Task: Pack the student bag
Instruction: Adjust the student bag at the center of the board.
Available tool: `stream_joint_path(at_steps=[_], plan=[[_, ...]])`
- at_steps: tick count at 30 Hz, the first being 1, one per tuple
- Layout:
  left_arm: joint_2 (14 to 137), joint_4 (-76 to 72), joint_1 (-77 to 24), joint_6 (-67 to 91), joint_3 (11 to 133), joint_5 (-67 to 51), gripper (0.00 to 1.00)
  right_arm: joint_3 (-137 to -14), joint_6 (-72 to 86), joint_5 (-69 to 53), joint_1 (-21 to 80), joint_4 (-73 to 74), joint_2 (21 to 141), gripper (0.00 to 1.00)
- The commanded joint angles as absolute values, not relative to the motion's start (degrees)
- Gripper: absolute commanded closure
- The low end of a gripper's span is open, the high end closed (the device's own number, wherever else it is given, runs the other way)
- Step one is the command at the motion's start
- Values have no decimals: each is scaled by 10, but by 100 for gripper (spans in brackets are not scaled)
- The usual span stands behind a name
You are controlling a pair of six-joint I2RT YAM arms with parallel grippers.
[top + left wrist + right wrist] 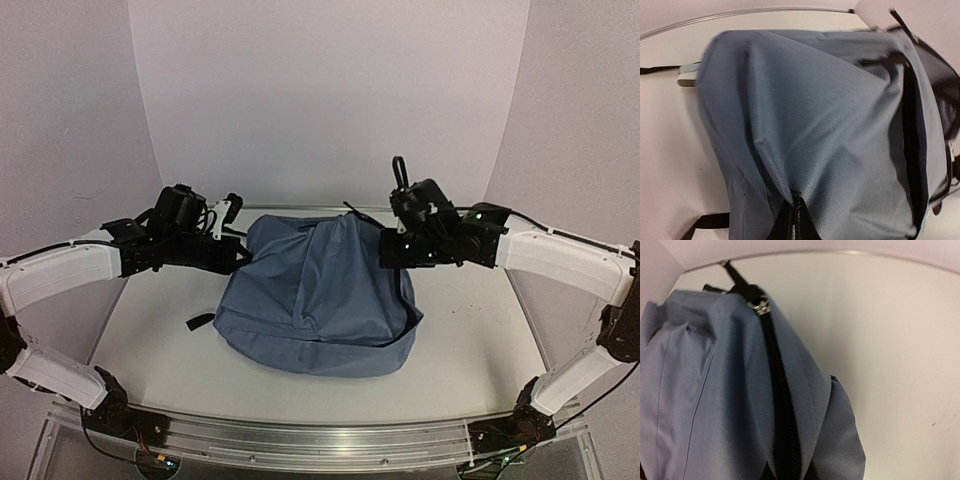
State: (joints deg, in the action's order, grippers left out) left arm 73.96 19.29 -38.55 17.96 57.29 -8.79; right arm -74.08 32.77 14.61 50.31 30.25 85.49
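Bag [310,300] slumped mid-tabletop [470,330]. We read left jaws clamped on far-left fabric, right jaws clamped at zipper [775,390], far right. Likely tensioning bag to open it.

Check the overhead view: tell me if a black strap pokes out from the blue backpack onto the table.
Yes, a short black strap lies on the white tabletop at the left edge of the soft slate-blue fabric backpack.
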Motion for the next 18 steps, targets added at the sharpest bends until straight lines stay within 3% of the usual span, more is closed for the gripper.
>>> stream_joint_path(at_steps=[1,13,18], plan=[[707,133,-450,155,647,-182,100,-862,214,279,470,257,826,100],[862,-42,-602,206,691,-279,100,-1016,52,323,451,180,1012,100],[924,-71,-629,216,707,-293,100,-1039,33,267,451,102,1074,100]])
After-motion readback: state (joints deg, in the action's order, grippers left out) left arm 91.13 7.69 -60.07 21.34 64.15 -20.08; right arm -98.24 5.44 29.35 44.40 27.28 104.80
